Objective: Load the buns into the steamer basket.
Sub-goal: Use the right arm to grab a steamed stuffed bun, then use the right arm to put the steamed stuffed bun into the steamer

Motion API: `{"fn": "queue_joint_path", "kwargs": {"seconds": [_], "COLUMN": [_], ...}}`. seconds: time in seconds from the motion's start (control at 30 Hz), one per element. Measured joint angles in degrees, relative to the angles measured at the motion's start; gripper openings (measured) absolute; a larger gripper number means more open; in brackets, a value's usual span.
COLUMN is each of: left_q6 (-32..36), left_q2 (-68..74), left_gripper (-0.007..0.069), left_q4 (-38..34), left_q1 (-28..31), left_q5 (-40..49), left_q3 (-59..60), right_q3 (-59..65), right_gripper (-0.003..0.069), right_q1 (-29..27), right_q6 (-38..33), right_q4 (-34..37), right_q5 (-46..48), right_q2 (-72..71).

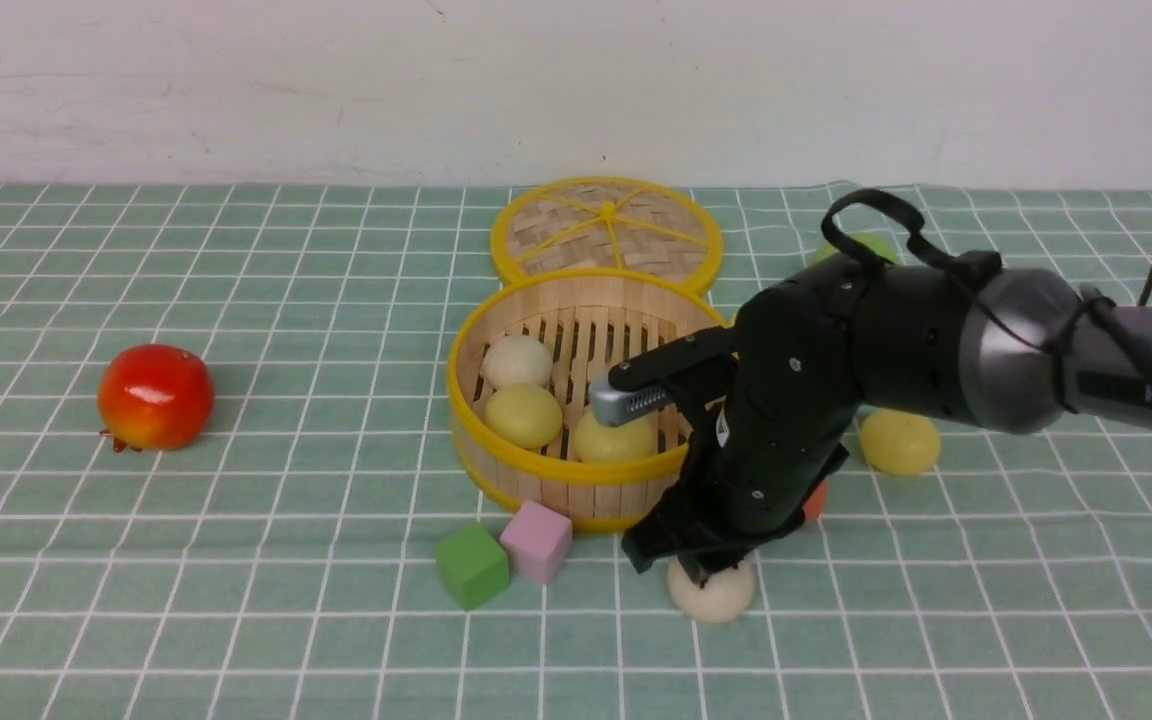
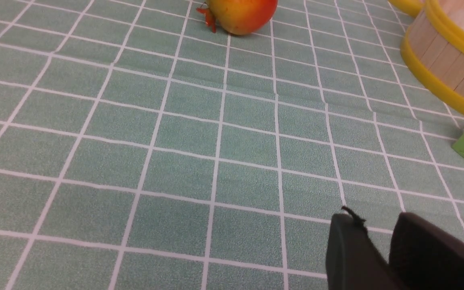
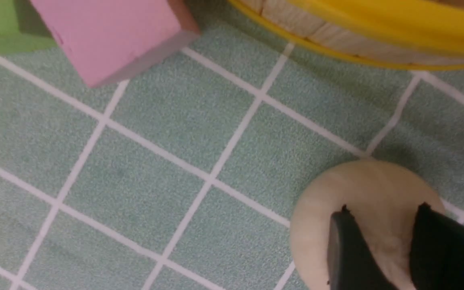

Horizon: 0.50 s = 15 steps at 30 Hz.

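Buns (image 1: 523, 415), three of them, sit in the steamer basket (image 1: 536, 490) just beyond the right claw (image 1: 698, 572). An off-white bun (image 1: 714, 600) lies directly beneath the claw, whose jaws stand narrowly parted over its top; grip cannot be told. A yellow bun (image 1: 898, 442) lies off to its right.

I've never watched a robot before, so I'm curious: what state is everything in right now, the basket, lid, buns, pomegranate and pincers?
Steamer basket: uncovered, three buns inside.
Lid: off, flat behind the basket.
Off-white bun on the cloth: under the right pincer, grip unclear.
Yellow bun on the cloth: loose, right of the basket.
Red pomegranate: untouched, left of the basket.
Left pincer: slightly open, empty.
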Motion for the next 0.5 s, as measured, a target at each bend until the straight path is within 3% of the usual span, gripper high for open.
{"fn": "queue_joint_path", "kwargs": {"seconds": [0.13, 0.33, 0.5], "left_q6": [0.0, 0.0, 0.0], "left_q2": [0.0, 0.0, 0.0], "left_gripper": [0.0161, 0.0165, 0.0165], "left_q4": [0.0, 0.0, 0.0], "left_q1": [0.0, 0.0, 0.0], "left_q5": [0.0, 0.0, 0.0], "left_q3": [0.0, 0.0, 0.0], "right_q3": [-0.1, -0.2, -0.3], "right_gripper": [0.0220, 0.0026, 0.0006], "right_q1": [0.0, 0.0, 0.0], "right_q6": [0.0, 0.0, 0.0], "right_q4": [0.0, 0.0, 0.0], "right_q5": [0.7, 1.1, 2.4], "right_q2": [0.3, 0.3, -0.3]}}
